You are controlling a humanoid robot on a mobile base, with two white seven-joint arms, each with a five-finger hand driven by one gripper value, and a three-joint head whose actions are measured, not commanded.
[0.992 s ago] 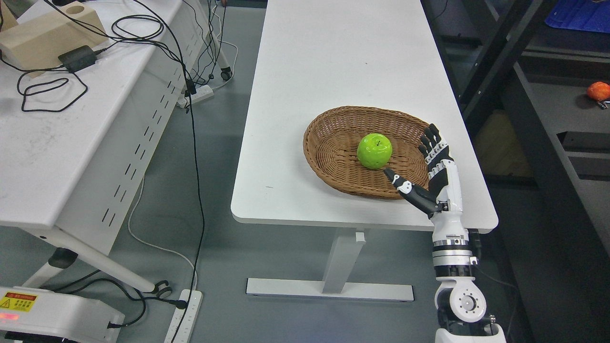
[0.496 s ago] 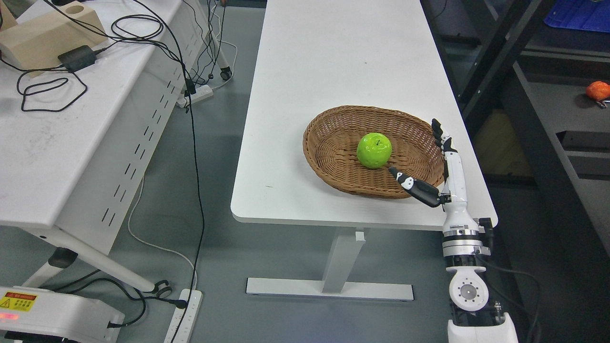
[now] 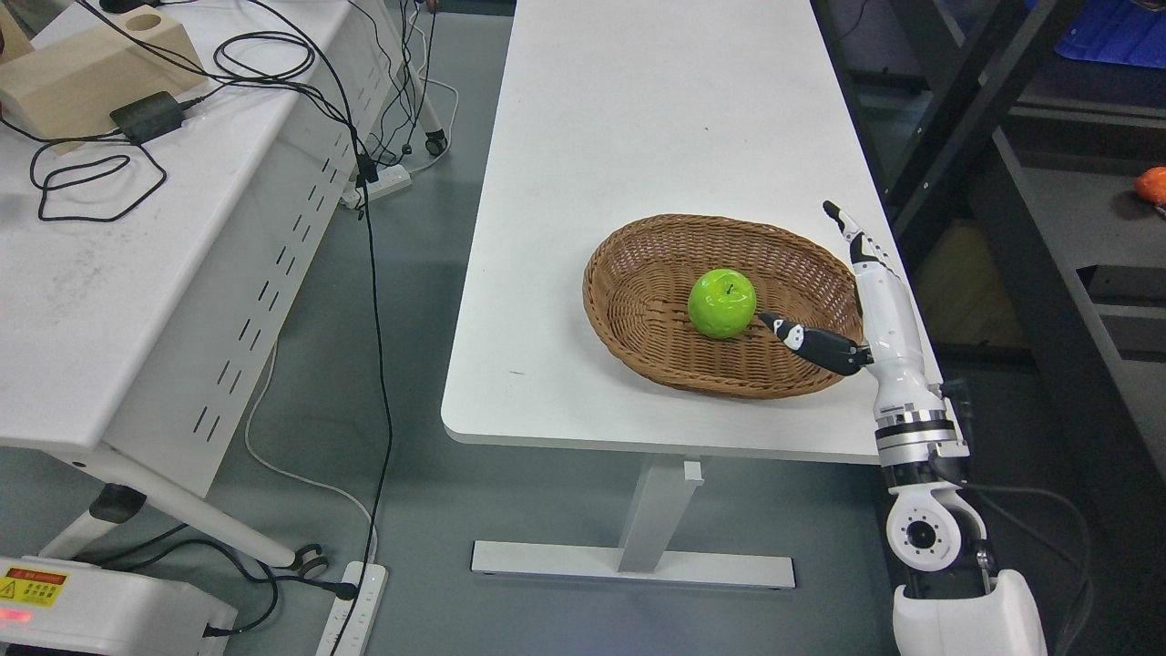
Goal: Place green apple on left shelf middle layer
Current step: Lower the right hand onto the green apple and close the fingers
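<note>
A shiny green apple (image 3: 721,303) lies upright in a brown wicker basket (image 3: 638,301) on the white table (image 3: 638,137). My right hand (image 3: 833,292) is at the basket's right rim, open, seen edge-on with the fingers (image 3: 861,246) straight and pointing away. Its black thumb (image 3: 806,339) reaches left over the basket, its tip just right of the apple; contact is unclear. The hand holds nothing. My left arm does not show.
A dark shelf frame (image 3: 956,109) stands right of the table, with an orange object (image 3: 1152,184) on one level. A second white table (image 3: 109,273) with cables and a wooden block (image 3: 82,64) is at the left. Power strips (image 3: 351,610) lie on the floor.
My right hand turned from showing its back to edge-on and slid right along the basket rim; the thumb tip stays near the apple. The camera shifted slightly.
</note>
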